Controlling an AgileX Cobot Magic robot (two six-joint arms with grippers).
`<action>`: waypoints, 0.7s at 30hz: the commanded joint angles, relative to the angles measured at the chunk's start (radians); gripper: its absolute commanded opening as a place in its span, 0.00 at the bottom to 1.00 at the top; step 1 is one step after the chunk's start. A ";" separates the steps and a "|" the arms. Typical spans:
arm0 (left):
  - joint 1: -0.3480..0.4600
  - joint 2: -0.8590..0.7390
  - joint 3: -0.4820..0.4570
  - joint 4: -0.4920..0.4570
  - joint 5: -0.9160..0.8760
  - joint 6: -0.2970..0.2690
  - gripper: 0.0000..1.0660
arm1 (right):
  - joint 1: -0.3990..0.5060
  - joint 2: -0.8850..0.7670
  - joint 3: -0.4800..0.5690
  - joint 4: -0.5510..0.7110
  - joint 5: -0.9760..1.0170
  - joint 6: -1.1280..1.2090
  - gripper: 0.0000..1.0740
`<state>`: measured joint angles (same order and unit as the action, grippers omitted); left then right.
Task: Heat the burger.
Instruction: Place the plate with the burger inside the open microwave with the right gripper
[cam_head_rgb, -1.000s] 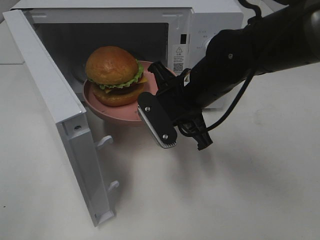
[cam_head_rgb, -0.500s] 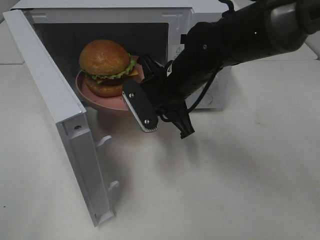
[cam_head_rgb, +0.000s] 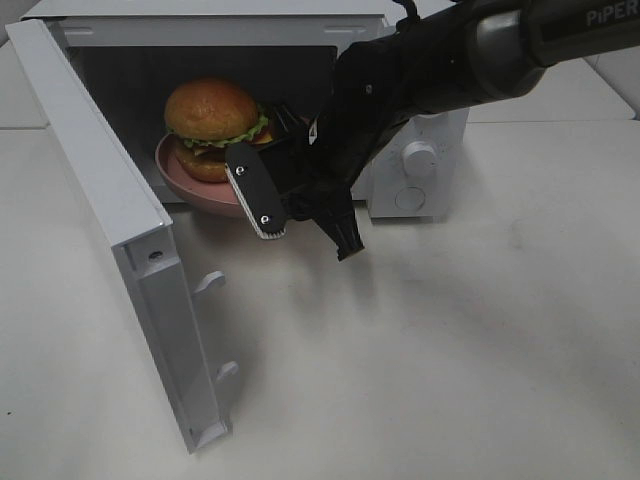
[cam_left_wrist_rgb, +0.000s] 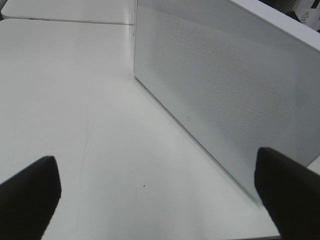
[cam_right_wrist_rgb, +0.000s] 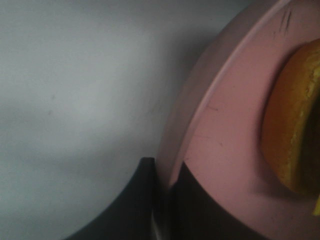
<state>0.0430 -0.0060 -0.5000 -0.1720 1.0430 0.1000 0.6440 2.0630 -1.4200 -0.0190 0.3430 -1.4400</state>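
The black right hand (cam_head_rgb: 272, 165) clamps the right rim of a round pink plate (cam_head_rgb: 198, 190). The plate carries the glossy golden-brown burger (cam_head_rgb: 212, 125) at the open white microwave's (cam_head_rgb: 420, 170) mouth. The left hand (cam_left_wrist_rgb: 159, 196) is spread wide, empty.

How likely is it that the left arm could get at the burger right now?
Probably not. The left gripper faces the outer side of the open microwave door, which stands between it and the burger, and the right gripper, shut on the pink plate, crowds the opening.

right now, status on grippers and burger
Right gripper shut on pink plate rim. Left gripper open, holding nothing. Burger on plate, at mouth of microwave. Door open, between left gripper and burger.
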 joint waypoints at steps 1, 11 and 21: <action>-0.003 -0.024 0.005 -0.008 -0.008 -0.001 0.92 | -0.003 0.009 -0.061 -0.058 -0.018 0.065 0.01; -0.003 -0.024 0.005 -0.008 -0.008 -0.001 0.92 | -0.003 0.082 -0.197 -0.058 0.047 0.066 0.01; -0.003 -0.024 0.005 -0.008 -0.008 -0.001 0.92 | -0.003 0.156 -0.316 -0.133 0.095 0.101 0.02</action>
<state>0.0430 -0.0060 -0.5000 -0.1720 1.0430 0.1000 0.6440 2.2330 -1.7140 -0.1320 0.4840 -1.3550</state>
